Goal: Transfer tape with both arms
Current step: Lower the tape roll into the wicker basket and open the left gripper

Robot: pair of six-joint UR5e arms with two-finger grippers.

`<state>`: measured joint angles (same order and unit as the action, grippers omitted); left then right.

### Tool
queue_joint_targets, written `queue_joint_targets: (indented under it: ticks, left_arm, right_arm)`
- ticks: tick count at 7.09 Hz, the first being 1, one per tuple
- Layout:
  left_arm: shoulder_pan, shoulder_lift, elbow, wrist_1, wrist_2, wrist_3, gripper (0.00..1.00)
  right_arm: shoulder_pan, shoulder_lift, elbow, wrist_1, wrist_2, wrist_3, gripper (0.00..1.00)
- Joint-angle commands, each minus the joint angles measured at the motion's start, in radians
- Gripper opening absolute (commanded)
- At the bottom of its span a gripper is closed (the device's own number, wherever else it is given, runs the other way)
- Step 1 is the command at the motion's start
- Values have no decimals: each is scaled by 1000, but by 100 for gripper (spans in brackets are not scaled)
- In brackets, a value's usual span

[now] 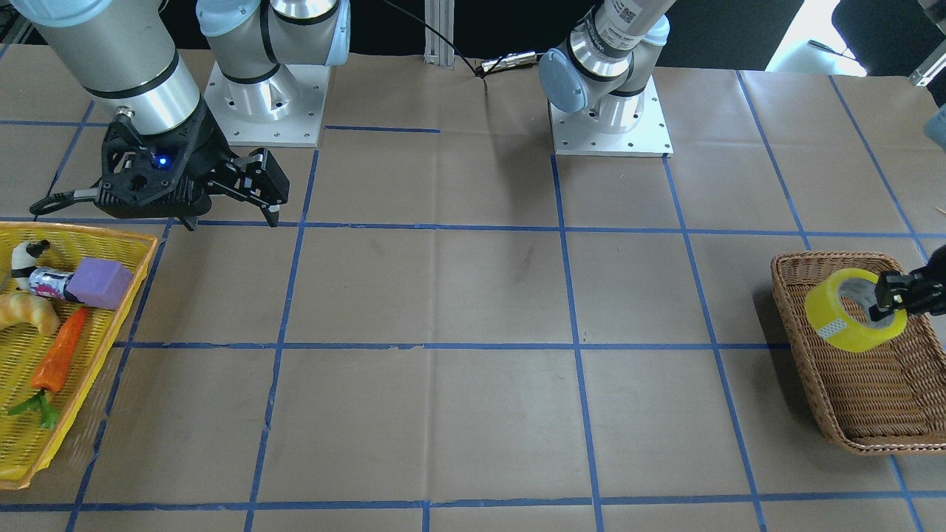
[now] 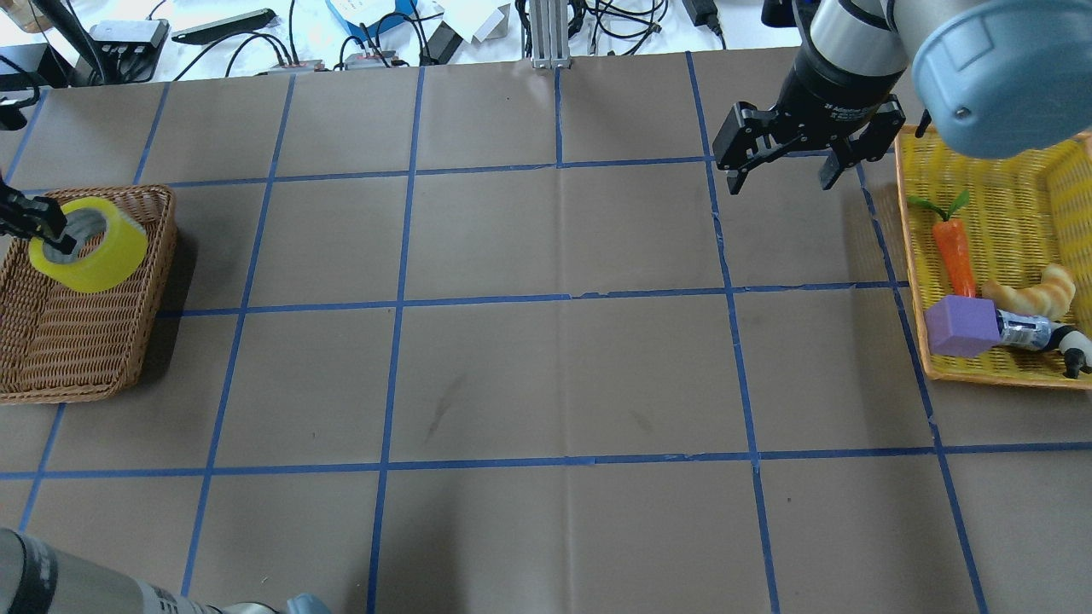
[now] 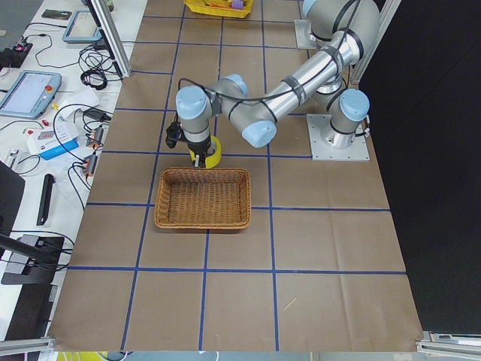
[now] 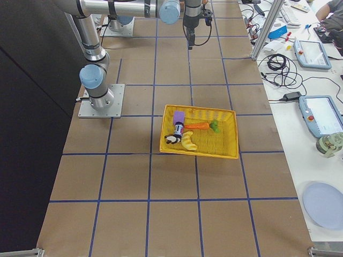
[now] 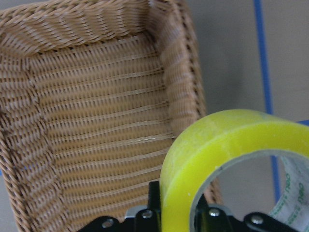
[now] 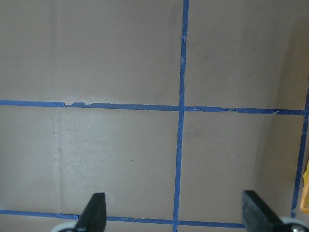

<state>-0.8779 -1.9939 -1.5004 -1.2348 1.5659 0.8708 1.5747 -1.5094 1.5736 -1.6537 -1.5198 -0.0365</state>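
Note:
The yellow tape roll [image 2: 90, 246] with its grey core hangs over the far corner of the brown wicker basket [image 2: 77, 358]. My left gripper [image 2: 38, 223] is shut on the roll's wall and holds it lifted; it also shows in the front view [image 1: 887, 298] and, from close up, the tape [image 5: 227, 159] fills the lower right of the left wrist view. My right gripper [image 2: 781, 175] is open and empty, hovering above the table beside the yellow basket; its fingertips [image 6: 94, 212] show wide apart in the right wrist view.
A yellow basket [image 2: 1049, 170] on the right holds a carrot [image 2: 955, 251], a croissant [image 2: 1032, 294], a purple block [image 2: 960, 328] and a small bottle. Blue tape lines grid the brown table. Cables and devices lie past the far edge.

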Motion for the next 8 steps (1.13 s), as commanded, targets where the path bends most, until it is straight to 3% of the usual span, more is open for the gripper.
queue_joint_targets:
  ticks: [1,2,3,4,5,7,8]
  left_arm:
    - [62,-167,25,160,5,123,8]
    - [63,-181,22,164,5,123,39]
    - [63,-171,22,147,3,122,99]
    - [62,-160,29,137,6,116,100]
    - [47,-101,44,38,9,112,100]
    - [-83,150,46,-348,6,-75,100]
    - [-196,247,46,-451,9,-265,100]
  right_arm:
    - [-2,0,0,2,1,1,100]
    - [-4,0,0,2,1,0,100]
    - [-4,2,0,2,1,0,100]
    - [-2,0,0,2,1,0,100]
    - [1,0,0,2,1,0,100]
    - [1,0,0,0,1,0,100]
    - [1,0,0,2,1,0,100]
